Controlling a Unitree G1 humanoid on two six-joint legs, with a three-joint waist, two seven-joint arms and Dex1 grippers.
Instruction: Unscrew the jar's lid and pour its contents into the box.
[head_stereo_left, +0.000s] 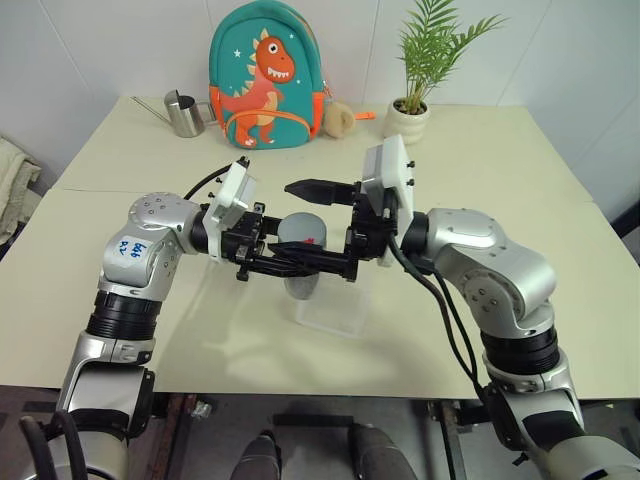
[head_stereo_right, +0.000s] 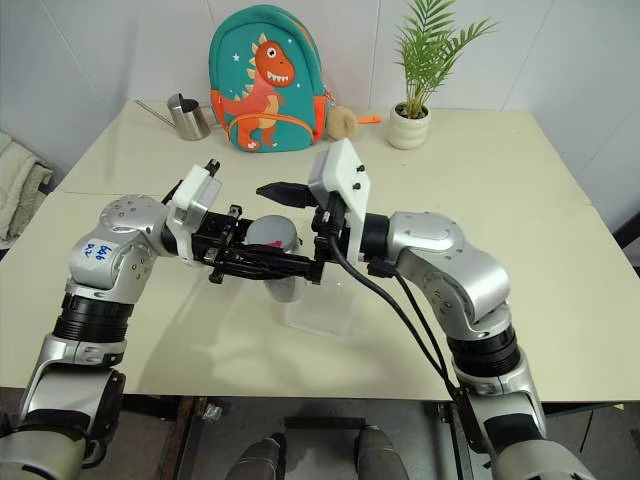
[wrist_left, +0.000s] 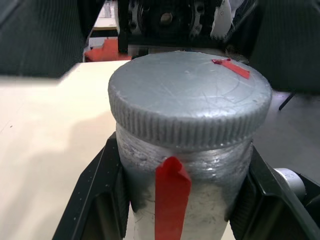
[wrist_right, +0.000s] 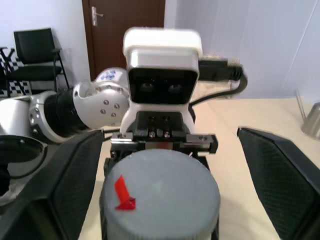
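From my left, my left end effector (head_stereo_left: 268, 262) reached in level toward the right and stayed out of nothing: its two black fingers (wrist_left: 102, 195) were pinching the jar (wrist_left: 187, 200) on the body, just under the threaded neck, holding it upright above the table (head_stereo_left: 520, 200). The lid (head_stereo_left: 300, 229) was on the jar, facing up, with its small red mark toward my right side. The jar's long axis stood vertical, so the lid lay directly between my two hands. My right end effector (head_stereo_left: 322, 222) pointed level toward the left with its fingers spread wide, one finger (head_stereo_left: 318, 189) beyond the lid and the other on my side of it, flanking the lid without touching it; I judged this arm the one placed to close on the rim and twist. The box (head_stereo_left: 335, 305) sat on the table just below the jar and slightly to the right, well in from the table's near edge. I could not make out the contents. Open table lay to the right; the backpack (head_stereo_left: 265, 75), watering can (head_stereo_left: 183, 113) and plant (head_stereo_left: 420, 75) stood well apart at the far side.
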